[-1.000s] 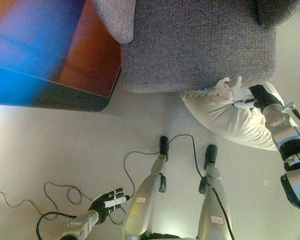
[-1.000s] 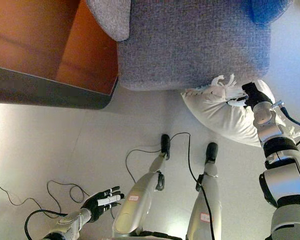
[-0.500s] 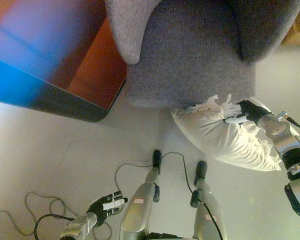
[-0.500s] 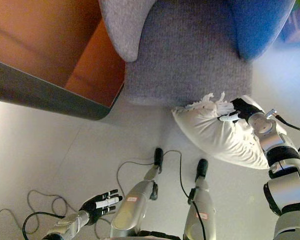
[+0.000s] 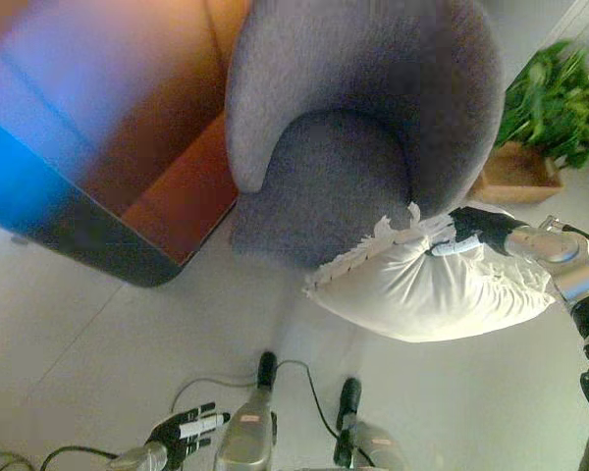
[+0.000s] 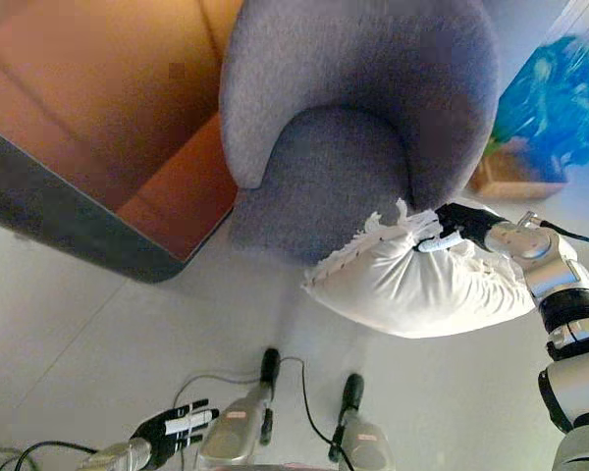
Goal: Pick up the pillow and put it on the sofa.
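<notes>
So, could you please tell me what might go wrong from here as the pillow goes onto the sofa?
The right hand pinches only the top edge of the white frilled pillow, so the hanging bulk could slip free before it reaches the seat.

The pillow hangs at the front corner of the grey upholstered sofa, by its right armrest; released here, it may slide to the floor.

The potted green plant stands just beyond that armrest, so a wide swing could brush it.

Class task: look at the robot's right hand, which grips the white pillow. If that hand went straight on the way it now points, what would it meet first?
The right hand, shut on the pillow, points toward the grey sofa. Going straight on, it would probably meet the sofa's curved right arm or seat edge first, though depth is unclear.
</notes>
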Tool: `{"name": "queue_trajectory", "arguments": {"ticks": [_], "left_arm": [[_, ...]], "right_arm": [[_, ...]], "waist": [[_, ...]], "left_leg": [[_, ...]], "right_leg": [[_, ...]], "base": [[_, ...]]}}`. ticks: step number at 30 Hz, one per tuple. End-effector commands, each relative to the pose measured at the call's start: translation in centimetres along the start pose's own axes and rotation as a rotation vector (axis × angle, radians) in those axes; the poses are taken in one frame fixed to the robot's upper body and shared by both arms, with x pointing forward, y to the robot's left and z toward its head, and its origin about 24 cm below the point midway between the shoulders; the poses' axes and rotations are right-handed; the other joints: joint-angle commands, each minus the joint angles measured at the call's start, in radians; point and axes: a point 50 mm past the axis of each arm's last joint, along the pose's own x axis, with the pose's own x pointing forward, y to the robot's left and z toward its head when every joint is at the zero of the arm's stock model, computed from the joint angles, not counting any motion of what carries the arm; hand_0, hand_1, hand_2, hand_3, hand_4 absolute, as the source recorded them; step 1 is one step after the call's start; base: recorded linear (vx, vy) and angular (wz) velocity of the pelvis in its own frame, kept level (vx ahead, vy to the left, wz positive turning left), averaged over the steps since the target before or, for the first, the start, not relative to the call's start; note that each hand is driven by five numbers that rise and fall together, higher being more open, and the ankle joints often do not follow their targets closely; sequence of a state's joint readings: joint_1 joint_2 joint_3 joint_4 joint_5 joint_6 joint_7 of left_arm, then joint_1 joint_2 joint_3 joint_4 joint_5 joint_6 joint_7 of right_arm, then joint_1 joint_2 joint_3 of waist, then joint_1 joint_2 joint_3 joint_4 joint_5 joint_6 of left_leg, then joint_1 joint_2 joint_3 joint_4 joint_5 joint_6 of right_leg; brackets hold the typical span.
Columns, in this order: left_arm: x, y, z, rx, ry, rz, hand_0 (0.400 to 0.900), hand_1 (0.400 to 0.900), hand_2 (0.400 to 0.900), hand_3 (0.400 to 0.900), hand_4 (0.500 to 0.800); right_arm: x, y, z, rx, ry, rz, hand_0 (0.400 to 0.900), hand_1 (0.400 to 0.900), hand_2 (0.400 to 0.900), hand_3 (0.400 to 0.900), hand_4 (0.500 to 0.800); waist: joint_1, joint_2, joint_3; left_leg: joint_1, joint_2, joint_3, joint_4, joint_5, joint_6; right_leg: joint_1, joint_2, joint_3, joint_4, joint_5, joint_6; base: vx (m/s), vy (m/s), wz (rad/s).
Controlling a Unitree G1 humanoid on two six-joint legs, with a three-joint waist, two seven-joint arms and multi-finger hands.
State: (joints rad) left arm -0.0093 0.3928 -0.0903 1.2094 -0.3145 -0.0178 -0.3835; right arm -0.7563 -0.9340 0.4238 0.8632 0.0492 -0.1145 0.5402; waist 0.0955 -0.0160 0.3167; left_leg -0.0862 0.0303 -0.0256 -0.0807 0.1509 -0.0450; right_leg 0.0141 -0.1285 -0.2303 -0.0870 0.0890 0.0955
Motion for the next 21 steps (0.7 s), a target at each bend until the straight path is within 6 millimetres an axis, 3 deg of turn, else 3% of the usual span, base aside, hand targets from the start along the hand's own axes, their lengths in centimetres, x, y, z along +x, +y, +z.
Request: {"name": "queue_trajectory", "arguments": {"ticks": [1,9,21], "left_arm": [[-1.9,2.1,-4.9,0.044,0.186,0.059,0.900,0.900,0.900,0.900,0.800],[-2.4,2.2,-6.4,0.049,0.261,0.067,0.900,0.900,0.900,0.900,0.800],[-2.6,2.0,-7.6,0.058,0.304,0.080,0.900,0.900,0.900,0.900,0.800]], "right_arm": [[-3.0,-6.1,4.8,-0.035,-0.214,-0.139,0.400,0.400,0.400,0.400,0.500],[-3.9,-9.1,8.4,-0.030,-0.271,-0.123,0.400,0.400,0.400,0.400,0.500],[-3.9,-11.4,11.6,-0.036,-0.189,-0.264,0.400,0.400,0.400,0.400,0.500]], "waist": [[0.052,-0.058,-0.174],[0.074,-0.094,-0.213],[0.097,-0.123,-0.220]], "left_leg": [[0.076,-0.010,0.048,-0.007,-0.105,-0.024],[0.117,-0.008,0.042,-0.007,-0.117,-0.026],[0.138,-0.014,0.028,-0.007,-0.123,-0.020]], "right_leg": [[0.017,0.024,-0.026,0.000,-0.010,0.016],[0.063,0.023,-0.036,0.000,-0.017,0.014],[0.089,0.021,-0.037,0.000,-0.017,0.015]], "base": [[0.07,0.031,0.04],[0.06,0.024,0.07],[0.06,0.024,0.05]]}}
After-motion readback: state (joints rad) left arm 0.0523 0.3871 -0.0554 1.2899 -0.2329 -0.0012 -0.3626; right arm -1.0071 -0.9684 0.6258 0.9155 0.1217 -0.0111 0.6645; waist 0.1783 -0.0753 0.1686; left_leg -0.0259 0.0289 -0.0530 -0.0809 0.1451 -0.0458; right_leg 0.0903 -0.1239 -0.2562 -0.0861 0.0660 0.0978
